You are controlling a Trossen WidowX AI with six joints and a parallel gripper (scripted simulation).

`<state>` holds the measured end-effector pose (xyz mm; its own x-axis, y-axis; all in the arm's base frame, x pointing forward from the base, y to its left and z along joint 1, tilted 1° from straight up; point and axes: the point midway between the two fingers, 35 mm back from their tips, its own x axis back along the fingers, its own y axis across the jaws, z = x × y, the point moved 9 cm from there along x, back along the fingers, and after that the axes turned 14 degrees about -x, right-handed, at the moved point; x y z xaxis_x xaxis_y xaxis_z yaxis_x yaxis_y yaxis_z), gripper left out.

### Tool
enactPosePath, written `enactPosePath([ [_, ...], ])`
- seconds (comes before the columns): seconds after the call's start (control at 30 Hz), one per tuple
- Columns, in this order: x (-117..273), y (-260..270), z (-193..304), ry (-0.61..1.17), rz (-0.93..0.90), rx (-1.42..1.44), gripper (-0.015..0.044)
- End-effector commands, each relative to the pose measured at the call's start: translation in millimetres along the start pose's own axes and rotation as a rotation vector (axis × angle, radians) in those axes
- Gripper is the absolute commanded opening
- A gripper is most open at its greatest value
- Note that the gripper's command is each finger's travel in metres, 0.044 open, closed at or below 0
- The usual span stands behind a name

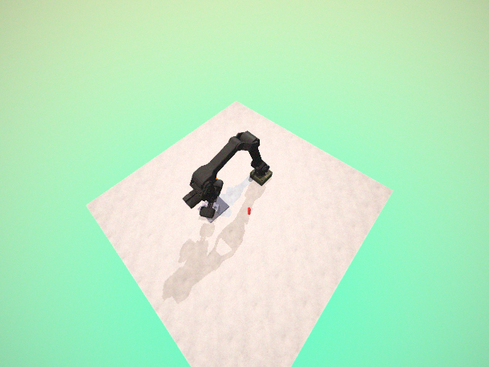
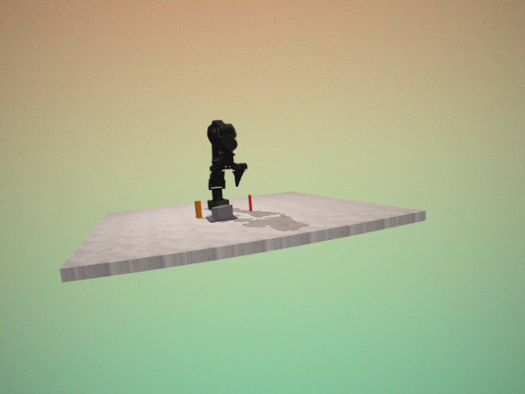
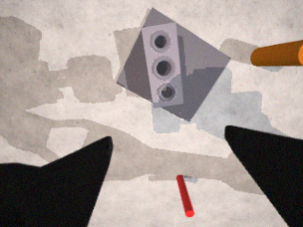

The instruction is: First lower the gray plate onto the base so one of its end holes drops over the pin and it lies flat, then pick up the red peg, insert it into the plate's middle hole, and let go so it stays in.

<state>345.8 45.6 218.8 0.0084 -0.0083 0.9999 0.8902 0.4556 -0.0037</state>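
Observation:
The gray plate [image 2: 222,212] [image 3: 172,54] is a block with three holes in a row. It appears to lie flat on the square gray base [image 1: 222,207] [image 3: 206,56]. The plate's end hole nearest my fingers is empty, with no pin inside; the middle hole looks dark and empty. The red peg [image 1: 248,211] [image 2: 250,203] [image 3: 184,195] stands upright on the table, apart from the base. My gripper [image 3: 167,136] is wide open and empty, above the plate. In the top view the arm hides much of the plate.
An orange cylinder [image 2: 198,209] [image 3: 274,55] stands upright on the other side of the base from the red peg. In the top view the arm almost hides it. The arm's own foot [image 1: 261,177] is behind the base. The arm's shadow falls across the table.

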Motion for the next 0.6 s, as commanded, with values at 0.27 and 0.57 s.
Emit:
enactPosePath([
  [0.27, -1, -74, 149, 0.007, -0.007, -0.100, 0.0440],
  [0.57, -32, -73, 152, 0.008, -0.007, -0.100, 0.0440],
])
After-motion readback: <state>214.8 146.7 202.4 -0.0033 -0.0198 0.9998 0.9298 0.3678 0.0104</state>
